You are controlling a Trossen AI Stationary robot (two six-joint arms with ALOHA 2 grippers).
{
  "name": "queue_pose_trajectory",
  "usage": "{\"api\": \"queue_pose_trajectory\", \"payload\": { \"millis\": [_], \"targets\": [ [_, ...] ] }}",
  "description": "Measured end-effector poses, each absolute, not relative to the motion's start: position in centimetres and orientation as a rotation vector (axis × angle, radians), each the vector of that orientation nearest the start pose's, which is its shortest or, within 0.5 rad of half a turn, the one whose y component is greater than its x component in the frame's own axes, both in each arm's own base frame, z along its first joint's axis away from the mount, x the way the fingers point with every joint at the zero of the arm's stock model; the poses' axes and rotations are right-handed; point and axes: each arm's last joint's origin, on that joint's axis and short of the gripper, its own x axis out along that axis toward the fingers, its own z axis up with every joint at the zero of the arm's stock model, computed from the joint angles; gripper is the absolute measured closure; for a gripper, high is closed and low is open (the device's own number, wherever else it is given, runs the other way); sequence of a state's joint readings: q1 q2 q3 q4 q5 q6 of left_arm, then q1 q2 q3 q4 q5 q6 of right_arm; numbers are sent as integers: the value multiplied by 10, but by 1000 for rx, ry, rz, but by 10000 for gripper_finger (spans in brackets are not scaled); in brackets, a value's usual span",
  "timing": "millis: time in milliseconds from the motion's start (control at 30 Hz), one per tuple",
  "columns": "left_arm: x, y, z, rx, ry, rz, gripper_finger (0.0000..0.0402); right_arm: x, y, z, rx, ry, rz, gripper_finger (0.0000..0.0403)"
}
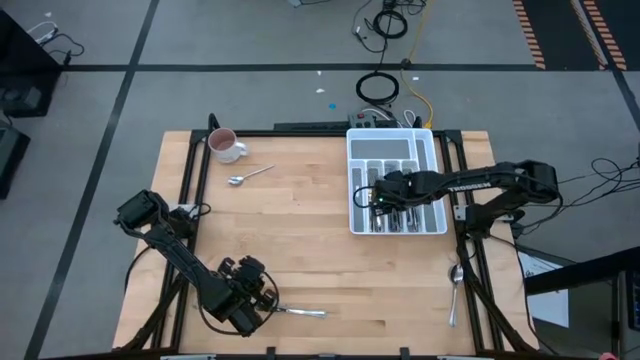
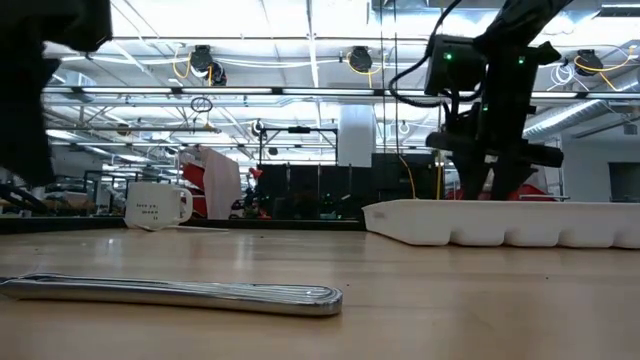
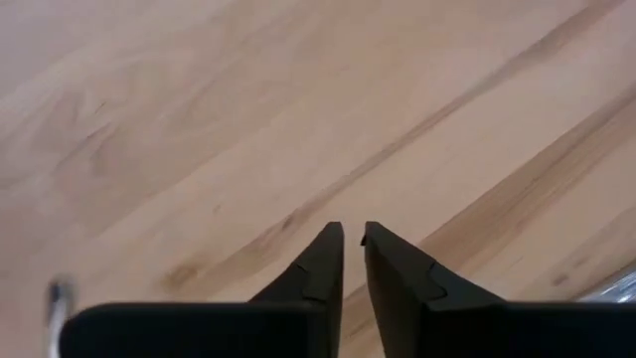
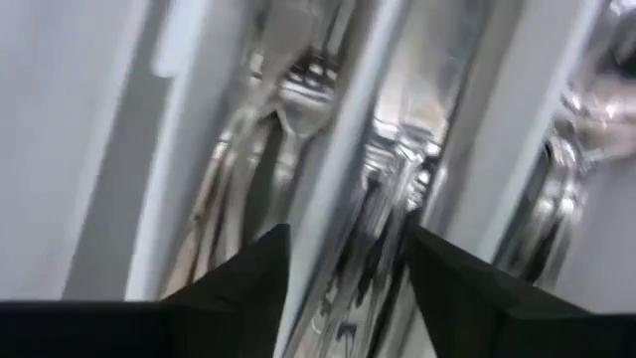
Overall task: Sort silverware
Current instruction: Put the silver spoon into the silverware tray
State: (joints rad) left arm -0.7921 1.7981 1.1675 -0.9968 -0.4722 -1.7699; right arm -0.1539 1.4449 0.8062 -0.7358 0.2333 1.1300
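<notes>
Several shiny forks, spoons and knives lie in the slots of the white tray (image 1: 397,150), which the low view shows as a long white box (image 2: 500,222). My right gripper (image 1: 378,196) is open and points down into the tray's left side. In its wrist view (image 4: 343,249) the fingers stand either side of a shiny handle (image 4: 348,149) lying in a slot. My left gripper (image 1: 266,297) hovers near the table's near edge, shut to a narrow slit (image 3: 351,234) over bare wood. One silver piece (image 1: 303,312) lies flat just right of it and shows in front in the low view (image 2: 180,292).
A spoon (image 1: 248,177) lies on the wood beside the pink-and-white mug (image 1: 225,146) at the far left corner. Another spoon (image 1: 455,283) lies by the table's right edge. The wood between the mug and the tray is free room.
</notes>
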Motion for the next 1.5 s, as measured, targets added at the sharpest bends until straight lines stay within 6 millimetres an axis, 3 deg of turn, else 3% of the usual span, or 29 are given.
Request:
{"api": "queue_pose_trajectory", "payload": {
  "millis": [200,467,633,767,1000,1067,1167,1300,1500],
  "targets": [
    [203,-211,171,-564,1274,956,323,232,-41,188,803,996,-945,184],
    [171,-234,168,-595,1374,981,318,219,-40,221,776,860,-839,173],
    [152,-233,168,-585,1438,1084,317,211,-39,235,747,787,-815,163],
    [147,-221,174,-638,1424,1096,317,210,-39,240,718,763,-785,152],
    [117,-182,186,-818,1371,989,317,213,-40,241,678,753,-761,133],
    [116,-170,185,-967,1221,936,317,213,-40,241,661,741,-769,131],
    [133,-149,189,-1143,887,842,317,215,-41,242,648,727,-761,131],
    [143,-98,207,-1099,551,1031,317,215,-41,243,627,721,-764,131],
    [126,-20,224,-1069,384,1493,317,215,-41,243,590,735,-747,131]
  ]
}}
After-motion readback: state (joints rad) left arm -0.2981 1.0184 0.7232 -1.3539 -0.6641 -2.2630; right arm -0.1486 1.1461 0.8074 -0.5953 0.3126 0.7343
